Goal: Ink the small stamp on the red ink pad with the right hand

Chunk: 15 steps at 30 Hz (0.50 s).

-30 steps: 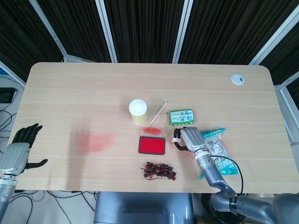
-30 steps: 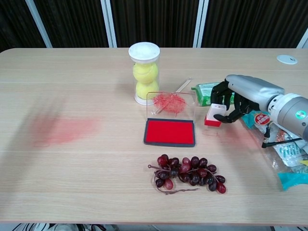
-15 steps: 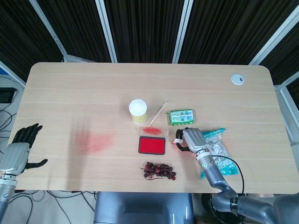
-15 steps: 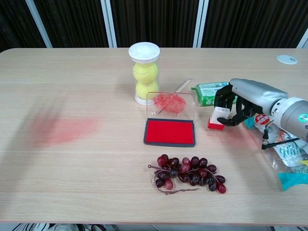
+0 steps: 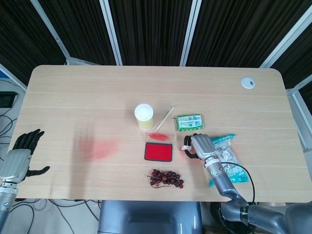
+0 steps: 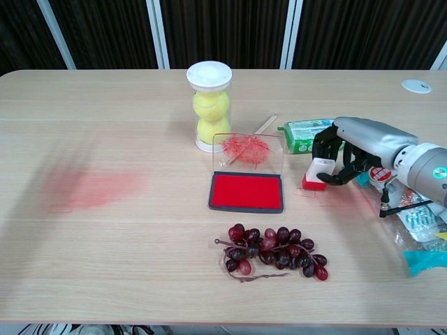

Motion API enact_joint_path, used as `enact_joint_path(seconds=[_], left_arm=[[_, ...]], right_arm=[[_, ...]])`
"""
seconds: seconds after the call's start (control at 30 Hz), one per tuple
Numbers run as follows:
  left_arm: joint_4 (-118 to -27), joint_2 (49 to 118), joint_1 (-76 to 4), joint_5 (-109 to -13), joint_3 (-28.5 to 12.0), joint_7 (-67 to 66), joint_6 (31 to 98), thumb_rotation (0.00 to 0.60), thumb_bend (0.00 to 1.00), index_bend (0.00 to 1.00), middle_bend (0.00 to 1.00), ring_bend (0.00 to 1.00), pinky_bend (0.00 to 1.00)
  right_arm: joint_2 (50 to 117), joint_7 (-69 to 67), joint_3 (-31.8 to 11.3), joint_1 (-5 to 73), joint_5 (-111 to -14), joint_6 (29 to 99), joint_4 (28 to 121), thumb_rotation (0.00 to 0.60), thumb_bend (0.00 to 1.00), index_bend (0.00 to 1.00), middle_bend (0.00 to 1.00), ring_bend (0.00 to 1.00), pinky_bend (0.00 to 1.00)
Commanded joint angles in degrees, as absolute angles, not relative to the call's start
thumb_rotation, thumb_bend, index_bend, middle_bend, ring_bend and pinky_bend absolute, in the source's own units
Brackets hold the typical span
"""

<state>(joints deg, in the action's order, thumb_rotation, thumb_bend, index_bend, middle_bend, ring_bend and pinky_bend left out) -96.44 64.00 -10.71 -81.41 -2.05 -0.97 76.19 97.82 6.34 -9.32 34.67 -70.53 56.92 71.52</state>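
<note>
Chest view showed the right hand [image 6: 349,150] with dark fingers curled around the stamp [image 6: 316,174], a small white block with a red base, pinched just to the right of the ink pad [image 6: 246,192] and low over the table [image 6: 140,265]; whether its base touched the wood could not be told. The pad, a flat rectangle of matte red in a black frame, lay open with its clear lid [image 6: 247,151] standing upright at the far edge, smeared red. The step in hand appeared to be the set-down: the stamp was still gripped, to the right of the pad. The next move would seem to be to finish lowering the stamp onto the wood to the right of the pad. Behind the pad stood a clear tube [image 6: 209,105] of yellow balls with a white cap, a thin wooden stick [image 6: 265,124] and a green packet [image 6: 302,134]. A bunch of glossy dark grapes [image 6: 274,252] lay in front, crinkled plastic bags [image 6: 419,223] under the right forearm, and a faint red smudge [image 6: 91,188] stained the pale wood. In the head view the left hand [image 5: 22,156] hung off the table's edge, fingers spread, holding nothing.
</note>
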Motion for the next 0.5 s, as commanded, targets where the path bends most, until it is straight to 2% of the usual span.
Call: enact_joint_path(seconds=[0.03, 0.5], left_arm=[[-96.46, 63.98, -10.71, -81.40, -2.06, -0.96, 76.19, 0.600, 0.05, 0.00, 0.00, 0.00, 0.00], [-96.44, 63.98, -10.71, -81.40, -2.06, -0.98, 76.17, 0.600, 0.05, 0.00, 0.00, 0.00, 0.00]], right_arm=[[97.89, 6.60, -9.25, 34.66, -70.39, 56.72, 71.39, 0.600, 0.58, 0.77, 0.54, 0.43, 0.47], [97.80, 8.12, -9.38, 34.64, -69.37, 55.92, 71.48, 0.600, 0.55, 0.74, 0.52, 0.41, 0.47]])
